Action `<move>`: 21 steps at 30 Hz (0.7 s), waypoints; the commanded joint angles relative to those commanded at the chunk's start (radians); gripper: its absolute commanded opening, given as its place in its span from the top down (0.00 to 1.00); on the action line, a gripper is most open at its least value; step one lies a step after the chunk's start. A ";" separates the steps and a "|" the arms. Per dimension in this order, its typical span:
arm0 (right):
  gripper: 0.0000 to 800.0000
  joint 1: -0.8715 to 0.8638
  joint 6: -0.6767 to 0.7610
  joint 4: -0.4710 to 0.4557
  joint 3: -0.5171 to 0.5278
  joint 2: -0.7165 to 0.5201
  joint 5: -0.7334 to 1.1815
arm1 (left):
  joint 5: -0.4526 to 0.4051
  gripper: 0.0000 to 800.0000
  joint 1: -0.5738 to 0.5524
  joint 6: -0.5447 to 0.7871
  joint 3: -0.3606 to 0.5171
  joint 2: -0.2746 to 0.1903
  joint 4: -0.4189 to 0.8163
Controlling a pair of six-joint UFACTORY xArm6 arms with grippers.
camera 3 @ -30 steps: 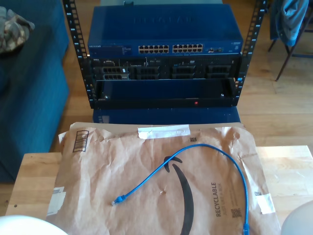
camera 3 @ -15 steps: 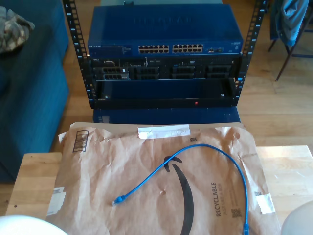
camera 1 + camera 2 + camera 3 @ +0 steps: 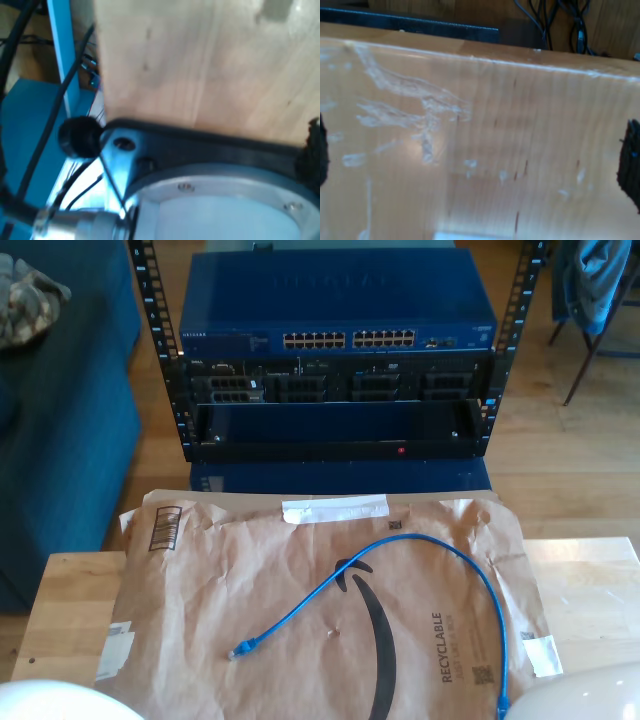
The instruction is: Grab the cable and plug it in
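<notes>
The pale wooden counter [image 3: 70, 610] carries a crumpled brown paper mailer [image 3: 330, 610], and beyond it on the wood floor [image 3: 560, 460] stands a black rack [image 3: 160, 350] with a blue network switch [image 3: 338, 310] above darker units, a blue sofa [image 3: 60, 440] at the exterior view's left. The cable [image 3: 420, 545] lies loose on the mailer in an open arc, one plug [image 3: 238, 650] toward the exterior view's left and the other end at the lower edge. Each wrist view looks down on bare counter wood with dark blurs at the frame edges, my first tool and my second tool are both wide open, and nothing is seen held.
</notes>
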 joint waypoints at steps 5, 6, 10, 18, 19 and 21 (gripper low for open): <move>0.01 0.003 0.129 0.006 -0.041 -0.005 0.048 | 0.089 0.00 -0.006 -0.011 -0.071 -0.002 -0.002; 0.01 0.006 0.143 0.006 -0.041 -0.005 0.048 | 0.106 0.00 -0.017 -0.020 -0.097 -0.002 -0.003; 0.01 0.023 0.204 -0.015 -0.103 -0.003 0.048 | 0.247 0.00 -0.120 -0.072 -0.218 0.008 -0.029; 0.05 0.207 0.399 -0.048 -0.161 0.003 0.057 | 0.387 0.00 -0.292 -0.227 -0.359 0.008 -0.106; 0.05 0.229 0.411 -0.058 -0.169 0.003 0.058 | 0.400 0.00 -0.308 -0.241 -0.367 0.008 -0.110; 0.06 0.250 0.454 -0.068 -0.180 0.003 0.060 | 0.416 0.00 -0.333 -0.264 -0.374 0.008 -0.110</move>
